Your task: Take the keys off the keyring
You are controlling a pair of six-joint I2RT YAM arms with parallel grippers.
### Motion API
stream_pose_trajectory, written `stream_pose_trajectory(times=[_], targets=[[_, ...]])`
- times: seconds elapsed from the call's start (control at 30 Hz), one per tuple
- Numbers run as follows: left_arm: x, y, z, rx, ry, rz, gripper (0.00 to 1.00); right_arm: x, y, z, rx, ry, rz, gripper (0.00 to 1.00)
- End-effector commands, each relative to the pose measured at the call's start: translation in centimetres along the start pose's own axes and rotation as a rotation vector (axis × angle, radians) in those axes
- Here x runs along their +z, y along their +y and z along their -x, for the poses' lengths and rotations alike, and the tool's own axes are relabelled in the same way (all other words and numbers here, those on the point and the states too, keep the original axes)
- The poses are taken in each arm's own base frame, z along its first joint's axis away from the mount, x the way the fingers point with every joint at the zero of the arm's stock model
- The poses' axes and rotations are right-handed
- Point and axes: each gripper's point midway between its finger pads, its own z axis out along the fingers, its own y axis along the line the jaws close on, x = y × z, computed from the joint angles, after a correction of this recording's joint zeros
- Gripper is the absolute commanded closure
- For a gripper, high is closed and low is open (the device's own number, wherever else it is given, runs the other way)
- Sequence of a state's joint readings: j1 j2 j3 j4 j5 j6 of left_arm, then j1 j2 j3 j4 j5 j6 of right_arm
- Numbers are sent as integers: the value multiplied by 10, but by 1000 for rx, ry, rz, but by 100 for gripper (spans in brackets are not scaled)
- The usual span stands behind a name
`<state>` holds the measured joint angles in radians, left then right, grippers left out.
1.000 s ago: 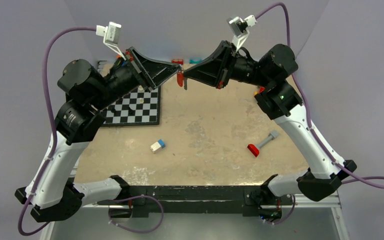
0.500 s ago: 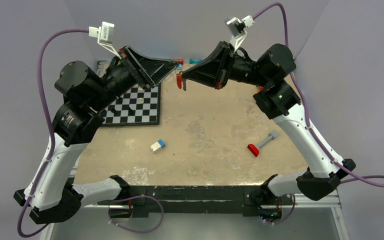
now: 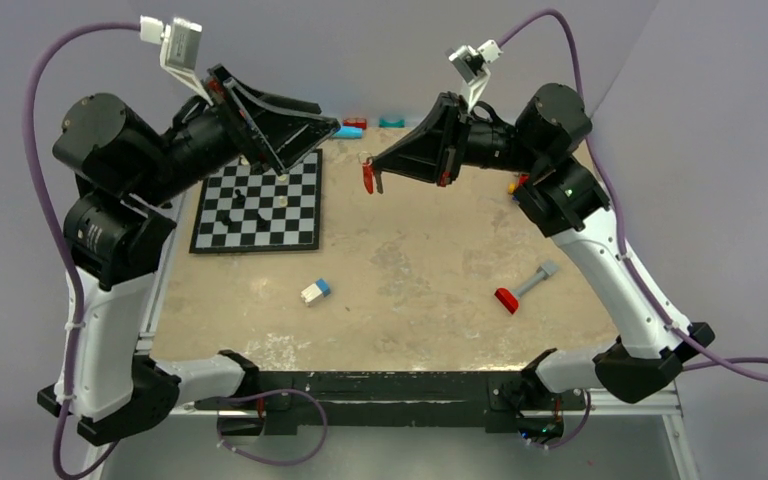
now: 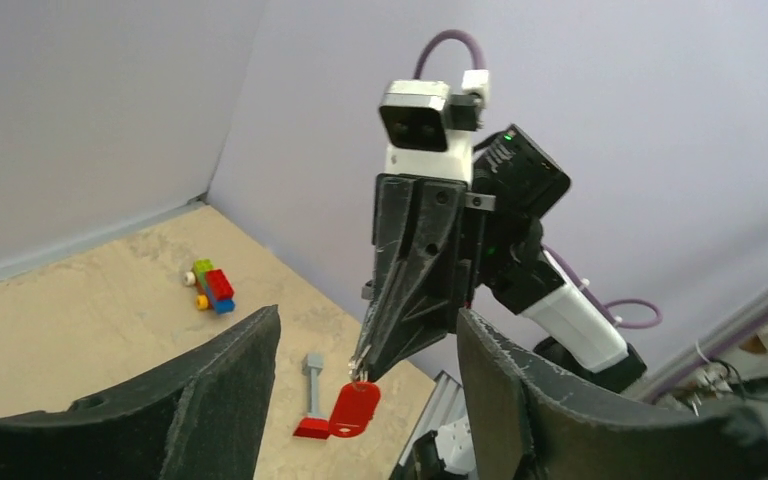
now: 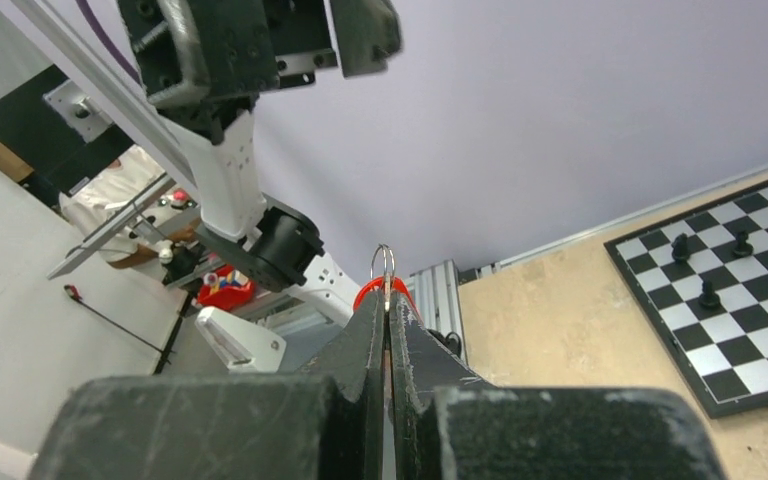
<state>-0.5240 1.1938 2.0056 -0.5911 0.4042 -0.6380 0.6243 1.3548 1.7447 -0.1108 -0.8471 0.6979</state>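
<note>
My right gripper (image 3: 376,161) is shut on a thin metal keyring (image 5: 385,262), held high over the far middle of the table. A flat red key tag (image 3: 368,178) hangs from the ring; the left wrist view shows the tag (image 4: 353,410) under the keyring (image 4: 361,368). Whether a key also hangs there I cannot tell. My left gripper (image 3: 316,126) stands open over the chessboard's far corner, a short way left of the ring and apart from it. Nothing is between its fingers (image 4: 222,392).
A chessboard (image 3: 258,205) with a few pieces lies at the back left. A white and blue brick (image 3: 315,291) and a grey and red piece (image 3: 523,287) lie mid-table. Small coloured blocks (image 3: 348,131) sit along the far edge. A toy brick car (image 4: 210,285) is at the right.
My left gripper went from shut at the keyring to open and drew back to the left and up. The right gripper stayed shut on the ring, sinking slightly.
</note>
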Motion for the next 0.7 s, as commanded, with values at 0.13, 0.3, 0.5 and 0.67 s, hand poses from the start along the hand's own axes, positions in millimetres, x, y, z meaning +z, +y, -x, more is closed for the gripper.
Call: stream_pose_trajectory(times=[0.13,0.3,0.5,0.67], targets=[[7,-34,-29,-13,289,-321,45,-20,28,-1,-75,67,66,100],[14,-28,-42,-47,346,-340,43,-22,32,-6,-70,107,80,100],[16,-21,-52,-73,383,-340,45,-23,33,-9,-62,120,77,100],[12,-22,-58,-89,406,-356,53,-23,32,-10,-61,120,78,100]])
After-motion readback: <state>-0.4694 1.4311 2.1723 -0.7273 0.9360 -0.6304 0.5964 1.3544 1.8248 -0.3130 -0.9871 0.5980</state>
